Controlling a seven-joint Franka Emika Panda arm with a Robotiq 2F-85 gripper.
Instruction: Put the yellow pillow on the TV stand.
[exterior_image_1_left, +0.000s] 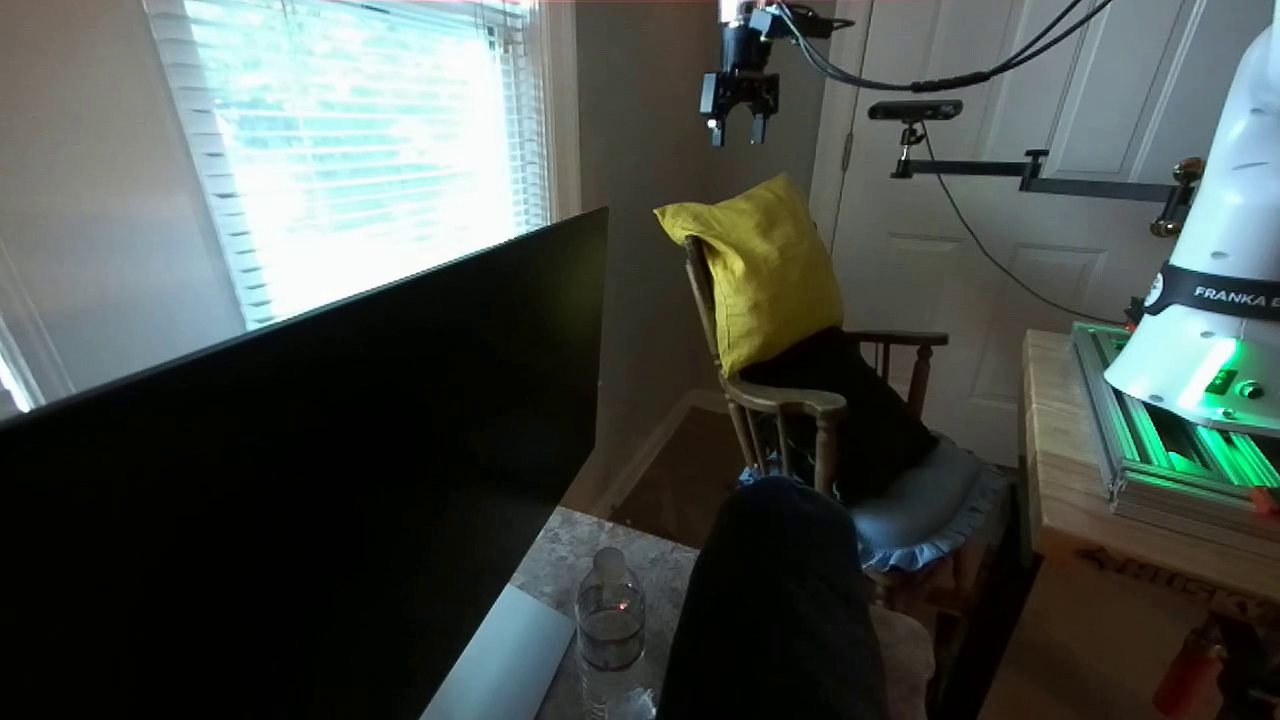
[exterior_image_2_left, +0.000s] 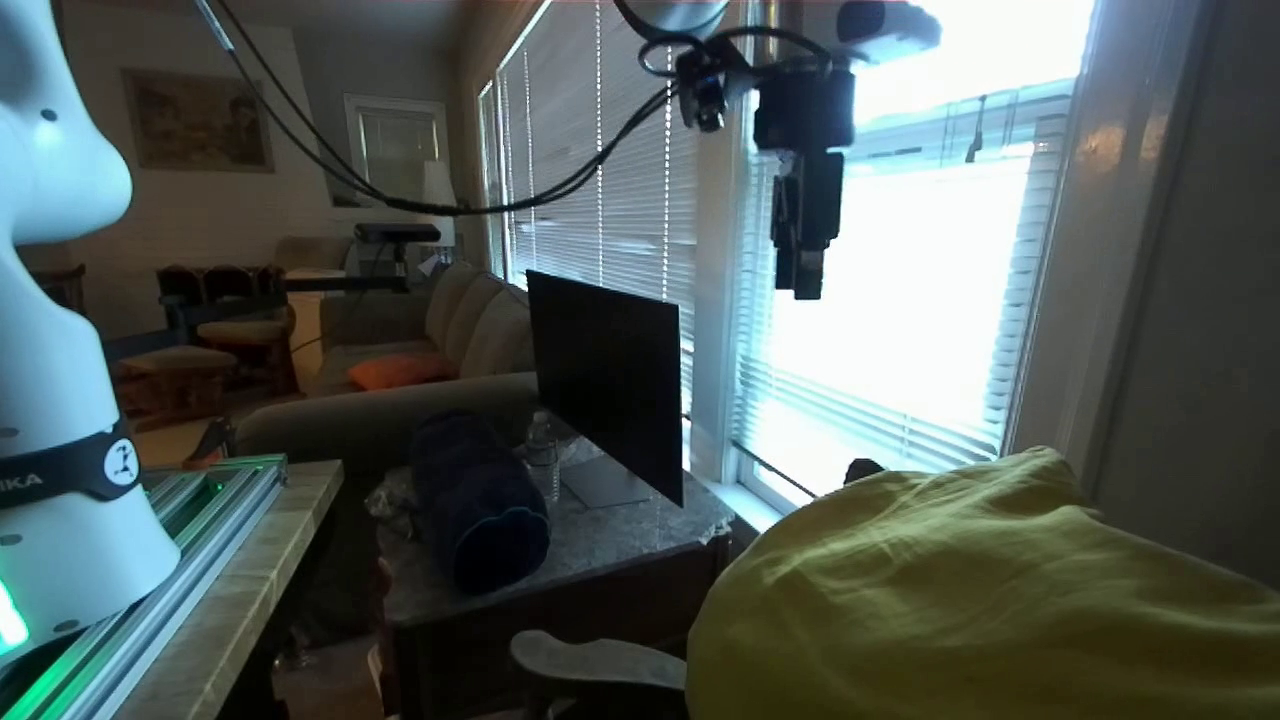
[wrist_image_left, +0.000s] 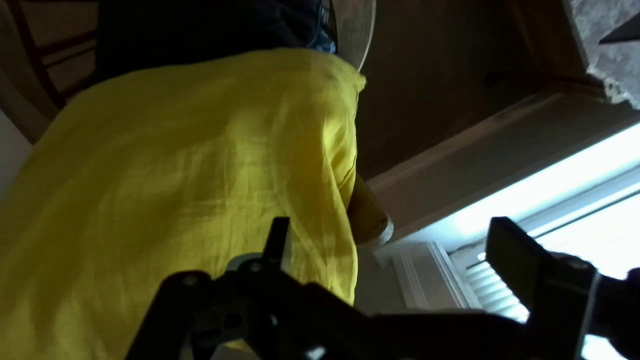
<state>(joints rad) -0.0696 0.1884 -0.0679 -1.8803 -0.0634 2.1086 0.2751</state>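
My fingers (exterior_image_1_left: 717, 132) are in the released state: in an exterior view their tips point downward and stand well apart from each other, with air in the gap. The yellow pillow (exterior_image_1_left: 770, 275) is lower than they are and separated from them; it leans on the back of the wooden chair (exterior_image_1_left: 790, 398), one upper corner reaching past the edge of this back. Its lower side meets a dark cloth (exterior_image_1_left: 850, 410), and this one spreads down onto the pale seat cushion (exterior_image_1_left: 925, 500). In the wrist view the pillow takes up most of the left part; one of my fingers appears in front of its yellow fabric, while the other appears in front of the window (wrist_image_left: 605, 240) and its sill. How much of the pillow is straight beneath me, I am not able to say. The TV stand counter (exterior_image_2_left: 620, 528) is near the chair, on a lower level than my fingers, and it carries a black screen (exterior_image_2_left: 605, 370), a plastic bottle (exterior_image_2_left: 542, 460) and a dark blue roll (exterior_image_2_left: 475, 500).
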